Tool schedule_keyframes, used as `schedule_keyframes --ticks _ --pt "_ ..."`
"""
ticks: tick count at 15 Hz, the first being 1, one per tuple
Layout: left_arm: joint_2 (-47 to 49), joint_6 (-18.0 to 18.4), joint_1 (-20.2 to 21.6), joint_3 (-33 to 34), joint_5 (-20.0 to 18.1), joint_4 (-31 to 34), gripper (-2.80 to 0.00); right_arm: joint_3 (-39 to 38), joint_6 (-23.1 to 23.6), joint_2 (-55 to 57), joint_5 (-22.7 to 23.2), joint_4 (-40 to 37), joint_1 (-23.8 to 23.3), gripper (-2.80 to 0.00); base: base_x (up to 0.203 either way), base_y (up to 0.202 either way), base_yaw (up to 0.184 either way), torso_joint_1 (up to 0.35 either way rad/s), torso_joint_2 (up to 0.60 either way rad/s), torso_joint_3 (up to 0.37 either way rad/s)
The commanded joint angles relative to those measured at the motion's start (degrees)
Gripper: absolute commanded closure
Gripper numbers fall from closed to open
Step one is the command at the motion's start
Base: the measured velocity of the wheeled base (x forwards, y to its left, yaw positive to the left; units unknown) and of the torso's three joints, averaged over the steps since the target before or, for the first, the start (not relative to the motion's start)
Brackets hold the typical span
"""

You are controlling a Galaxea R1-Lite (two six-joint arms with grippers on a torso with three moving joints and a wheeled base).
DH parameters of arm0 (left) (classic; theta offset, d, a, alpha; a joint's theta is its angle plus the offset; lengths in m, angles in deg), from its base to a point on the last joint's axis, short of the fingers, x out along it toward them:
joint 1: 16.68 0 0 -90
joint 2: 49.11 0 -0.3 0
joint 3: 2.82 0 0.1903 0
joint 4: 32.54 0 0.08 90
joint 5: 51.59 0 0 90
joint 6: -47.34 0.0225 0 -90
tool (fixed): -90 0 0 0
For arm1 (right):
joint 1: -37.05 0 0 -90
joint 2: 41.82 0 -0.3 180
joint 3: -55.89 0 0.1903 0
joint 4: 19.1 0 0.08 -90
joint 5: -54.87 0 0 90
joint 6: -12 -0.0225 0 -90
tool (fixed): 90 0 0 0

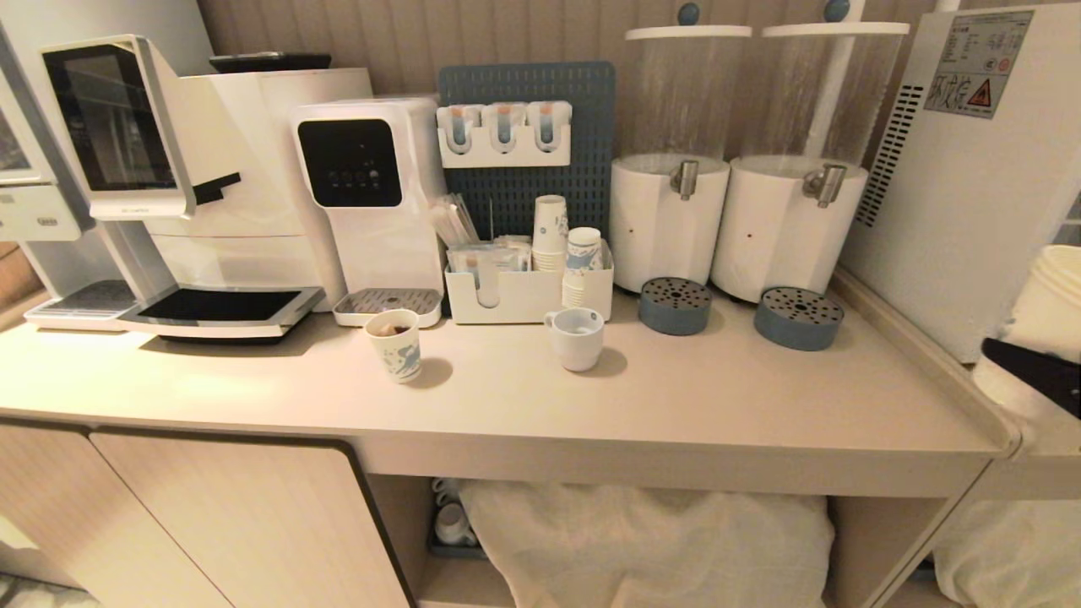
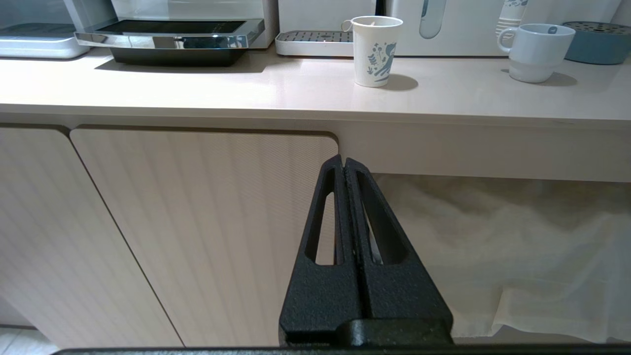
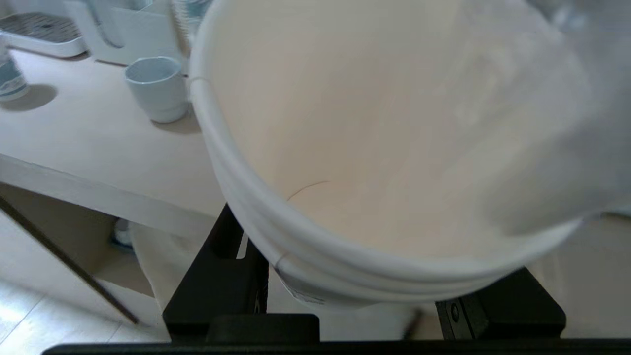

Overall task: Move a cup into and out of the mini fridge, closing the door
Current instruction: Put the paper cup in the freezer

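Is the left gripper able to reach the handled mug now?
Probably not yet: the left gripper is shut, low before the cabinet door, below the counter edge. The mug stands far across the counter.

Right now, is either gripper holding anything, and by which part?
The right gripper holds the cup by its side wall, a finger on each side, below the layered rim. The left gripper is shut on nothing, below the counter edge.

Left gripper point(image 2: 344, 165): jaws closed, empty, below the desk point(image 2: 296, 93) edge.
Right gripper point(image 3: 365, 296): jaws clamped round the cup point(image 3: 394, 148), by the desk's right end.
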Motion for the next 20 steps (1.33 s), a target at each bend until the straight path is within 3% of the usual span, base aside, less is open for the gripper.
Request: schedule_keyframes --ticks 1,7,10,14,20 --pt "0.1 0.0 0.0 1.0 0.0 0.0 0.00 1.3 0.0 -12.8 -2.8 -8.3 0.0 0.00 0.000 0.000 0.000 0.000 0.00 0.000" --pt "0.1 0.0 0.0 1.1 0.0 0.0 0.00 9.3 -3.2 -33.5 -6.6 -38.2 -1.0 0.00 0.000 0.000 0.000 0.000 0.00 0.000" --pt "0.1 0.0 0.0 1.0 0.0 0.0 0.00 9.9 -3.7 -40.0 -4.9 -44.0 -3.1 0.00 0.000 0.000 0.000 0.000 0.00 0.000" --pt "0.1 0.0 0.0 1.0 0.0 0.0 0.00 9.9 -7.0 -42.8 1.0 -48.1 3.7 0.00 0.000 0.000 0.000 0.000 0.00 0.000" --pt "0.1 0.0 0.0 1.0 0.0 -0.1 0.00 5.0 -7.3 -55.6 2.1 -53.7 2.5 0.00 0.000 0.000 0.000 0.000 0.00 0.000"
